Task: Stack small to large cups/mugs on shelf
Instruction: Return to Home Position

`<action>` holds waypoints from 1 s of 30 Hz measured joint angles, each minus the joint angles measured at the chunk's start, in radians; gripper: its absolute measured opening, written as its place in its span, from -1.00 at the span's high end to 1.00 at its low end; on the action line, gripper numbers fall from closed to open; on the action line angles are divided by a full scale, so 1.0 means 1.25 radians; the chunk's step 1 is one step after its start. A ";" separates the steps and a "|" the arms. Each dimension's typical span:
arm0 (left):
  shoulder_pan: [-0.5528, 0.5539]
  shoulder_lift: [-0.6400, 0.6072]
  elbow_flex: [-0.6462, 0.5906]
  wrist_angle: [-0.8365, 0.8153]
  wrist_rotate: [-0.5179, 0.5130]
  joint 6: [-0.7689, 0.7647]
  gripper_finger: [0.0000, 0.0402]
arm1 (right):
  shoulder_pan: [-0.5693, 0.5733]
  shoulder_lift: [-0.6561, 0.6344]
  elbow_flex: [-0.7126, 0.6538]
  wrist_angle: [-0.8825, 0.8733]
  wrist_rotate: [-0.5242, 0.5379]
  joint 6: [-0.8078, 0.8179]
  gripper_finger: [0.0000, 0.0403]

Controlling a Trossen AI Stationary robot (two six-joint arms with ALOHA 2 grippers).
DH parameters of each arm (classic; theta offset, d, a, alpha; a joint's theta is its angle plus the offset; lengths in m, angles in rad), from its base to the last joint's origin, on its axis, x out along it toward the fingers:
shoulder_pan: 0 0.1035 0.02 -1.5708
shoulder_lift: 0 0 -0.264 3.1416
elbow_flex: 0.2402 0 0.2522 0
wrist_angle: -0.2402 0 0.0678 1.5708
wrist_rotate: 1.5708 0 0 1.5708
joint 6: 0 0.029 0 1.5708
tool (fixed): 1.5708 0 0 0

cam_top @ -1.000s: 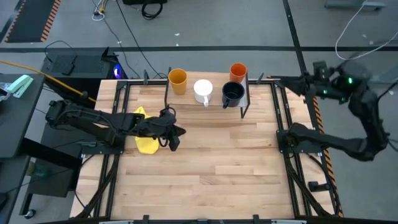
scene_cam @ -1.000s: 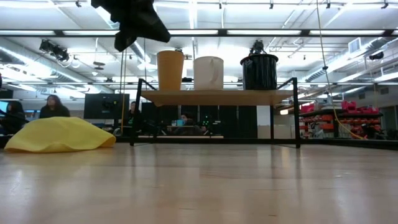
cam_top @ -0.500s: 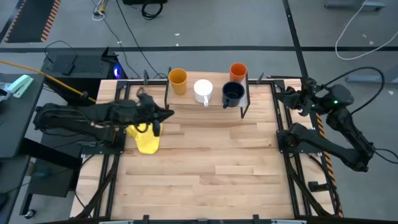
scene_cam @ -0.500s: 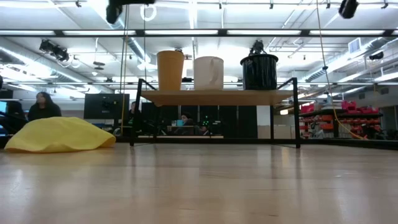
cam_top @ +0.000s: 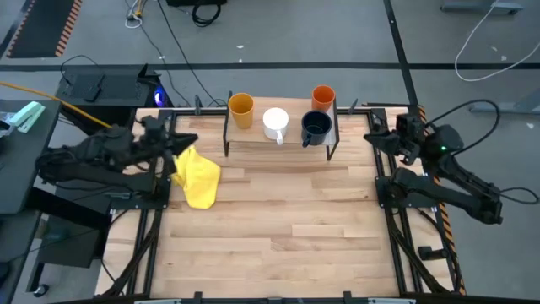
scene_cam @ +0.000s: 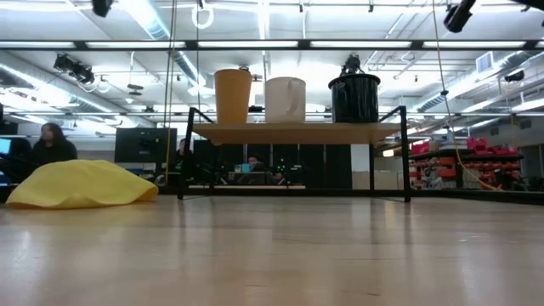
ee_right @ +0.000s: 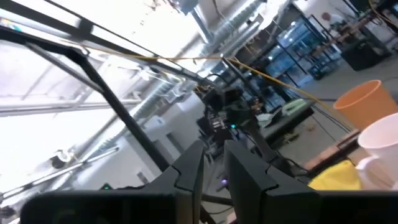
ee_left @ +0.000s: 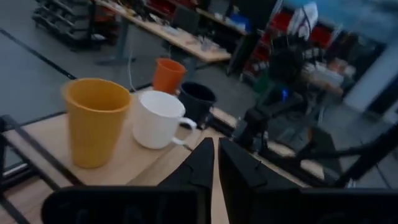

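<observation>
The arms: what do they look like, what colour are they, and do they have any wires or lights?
The left arm and right arm are both matte black, built of slim jointed segments. A thin dark cable loops from the right arm, which also shows a small green light. The left gripper has two flat, tapering black fingers.

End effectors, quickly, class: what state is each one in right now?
Dark two-finger left end effector: closed, holding nothing.
Dark two-finger right end effector: slightly open, holding nothing.
</observation>
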 joint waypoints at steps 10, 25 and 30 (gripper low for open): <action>0.000 -0.194 -0.221 0.197 0.002 -0.032 0.81 | 0.063 -0.069 -0.033 0.086 0.034 -0.006 0.64; 0.000 -0.276 -0.339 0.397 0.077 0.031 0.86 | 0.116 -0.157 -0.244 0.492 0.146 -0.028 0.64; 0.000 -0.319 -0.412 0.472 0.089 0.024 0.86 | 0.116 -0.183 -0.308 0.562 0.158 0.001 0.64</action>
